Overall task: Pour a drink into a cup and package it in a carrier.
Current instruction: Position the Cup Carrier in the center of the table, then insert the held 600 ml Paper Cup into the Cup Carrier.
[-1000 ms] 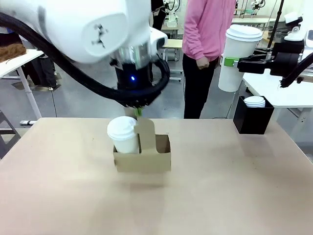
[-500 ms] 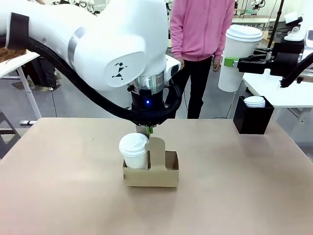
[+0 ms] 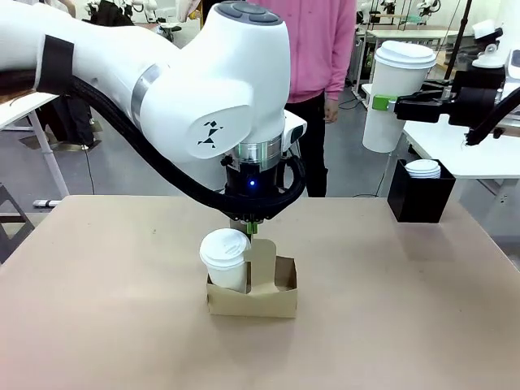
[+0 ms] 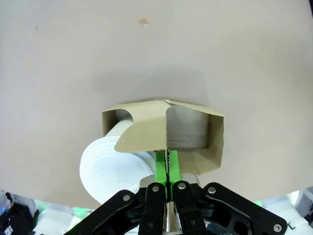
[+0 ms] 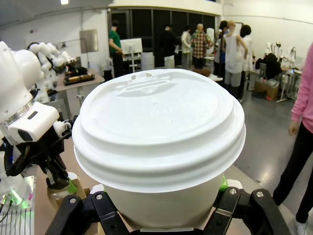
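Note:
The brown cardboard carrier (image 3: 252,299) is at the table's middle, and I cannot tell whether it touches the top. A white lidded cup (image 3: 225,257) stands in its left hole. My left gripper (image 3: 253,227) is shut on the carrier's upright handle panel from above. In the left wrist view the green pads (image 4: 161,169) pinch that panel, with the carrier (image 4: 191,128) and cup lid (image 4: 108,168) below. My right gripper (image 3: 380,102) holds a second lidded white cup (image 3: 398,93) high at the right, and its fingers (image 5: 80,211) flank that cup (image 5: 159,142). The drink is out of view.
A black box (image 3: 418,197) holding white lids stands at the table's far right edge. A person in a pink top (image 3: 313,49) stands behind the far side. White tables lie beyond on both sides. Bare tabletop (image 3: 406,309) surrounds the carrier.
My left arm has carried the carrier and its cup to the right and lower, nearer the table. The person has shifted left behind the table. The right arm has stayed still.

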Robot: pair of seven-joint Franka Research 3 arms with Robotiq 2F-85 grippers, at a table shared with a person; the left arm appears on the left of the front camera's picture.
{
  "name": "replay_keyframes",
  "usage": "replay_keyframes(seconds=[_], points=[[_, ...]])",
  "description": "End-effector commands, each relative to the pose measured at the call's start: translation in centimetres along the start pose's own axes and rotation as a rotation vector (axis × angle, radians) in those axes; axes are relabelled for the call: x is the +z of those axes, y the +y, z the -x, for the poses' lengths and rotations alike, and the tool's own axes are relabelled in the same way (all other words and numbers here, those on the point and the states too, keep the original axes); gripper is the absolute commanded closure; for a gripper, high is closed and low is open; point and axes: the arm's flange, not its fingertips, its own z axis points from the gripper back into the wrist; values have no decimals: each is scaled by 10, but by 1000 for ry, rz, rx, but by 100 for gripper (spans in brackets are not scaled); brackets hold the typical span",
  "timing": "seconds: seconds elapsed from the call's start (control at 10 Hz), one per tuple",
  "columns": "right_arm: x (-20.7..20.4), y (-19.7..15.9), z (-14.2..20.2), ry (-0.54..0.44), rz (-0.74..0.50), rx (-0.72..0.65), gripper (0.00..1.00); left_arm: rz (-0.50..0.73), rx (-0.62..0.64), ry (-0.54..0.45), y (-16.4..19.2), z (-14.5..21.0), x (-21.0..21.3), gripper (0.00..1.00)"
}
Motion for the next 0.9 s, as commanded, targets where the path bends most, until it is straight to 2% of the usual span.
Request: replay_keyframes(seconds=[0.0,0.4,0.5,0.6,0.7,0.8], points=[[-1,1,-3,-3,1,4,20,3,-1,-5,0,0,2,98],[-1,1,-3,-3,1,4,20,3,-1,-5,0,0,2,98],[-1,1,-3,-3,1,4,20,9,-3,-5,-2,0,4,39],[-1,1,-3,-3,1,4,20,26,-28,4,7,2,14,40],[0,0,0,0,0,0,20,51,-59,13,11,4,23,0],[-11,-6,4,26,-68,3,20,67,-86,21,14,6,33,0]])
